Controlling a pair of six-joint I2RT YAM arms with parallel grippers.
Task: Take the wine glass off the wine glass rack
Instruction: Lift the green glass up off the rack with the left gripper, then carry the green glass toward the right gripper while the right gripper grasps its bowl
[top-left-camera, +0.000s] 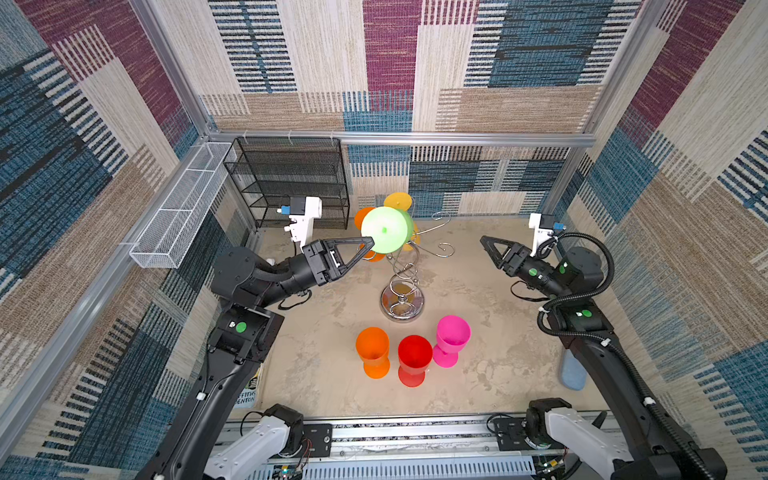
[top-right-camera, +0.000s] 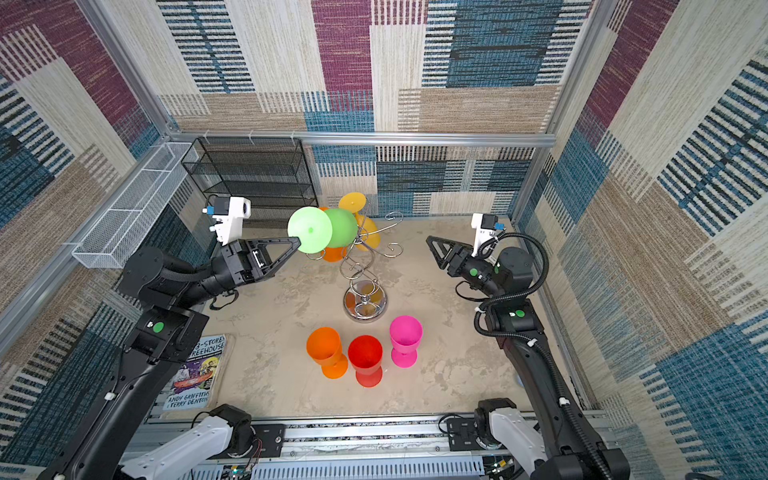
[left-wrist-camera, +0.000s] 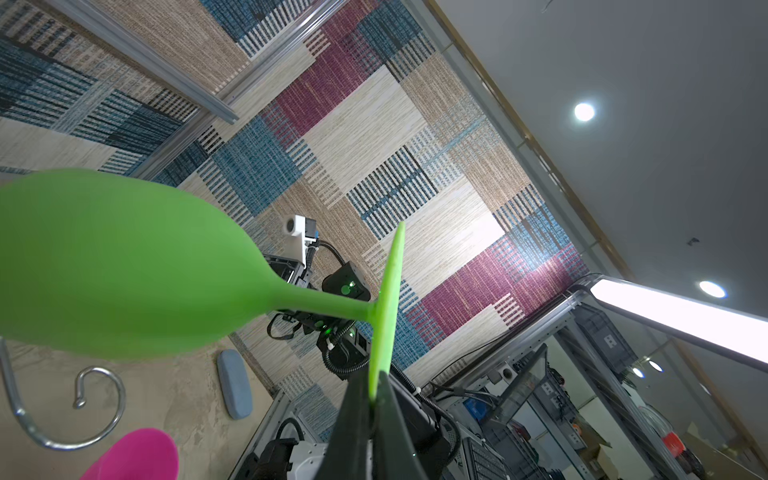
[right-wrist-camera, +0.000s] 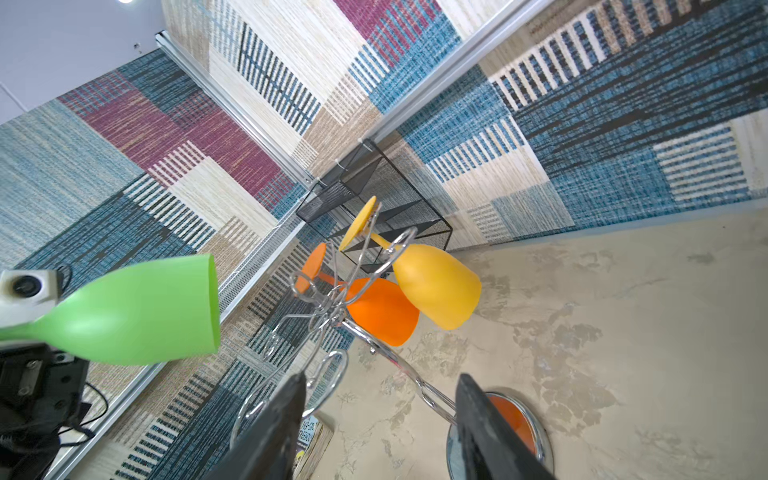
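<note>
My left gripper (top-left-camera: 369, 243) (top-right-camera: 297, 242) (left-wrist-camera: 376, 397) is shut on the rim of the flat foot of a green wine glass (top-left-camera: 384, 230) (top-right-camera: 309, 230) (left-wrist-camera: 124, 266) (right-wrist-camera: 137, 307). The glass lies sideways in the air, just left of the top of the wine glass rack (top-left-camera: 402, 305) (top-right-camera: 365, 305) (right-wrist-camera: 399, 357), apart from its curled arms. One empty hook (left-wrist-camera: 99, 415) shows below the bowl. A yellow glass (top-left-camera: 398, 201) (right-wrist-camera: 436, 286) and an orange glass (top-left-camera: 362, 218) (right-wrist-camera: 382, 307) hang on the rack. My right gripper (top-left-camera: 484, 241) (top-right-camera: 430, 240) (right-wrist-camera: 380, 376) hangs open and empty to the right of the rack.
Orange (top-left-camera: 372, 347), red (top-left-camera: 414, 355) and pink (top-left-camera: 453, 332) glasses stand upright in front of the rack. A black mesh shelf (top-left-camera: 291, 183) and a white mesh basket (top-left-camera: 183, 208) are at the back left. A book (top-right-camera: 199, 370) lies front left, a blue-grey case (top-left-camera: 573, 372) right.
</note>
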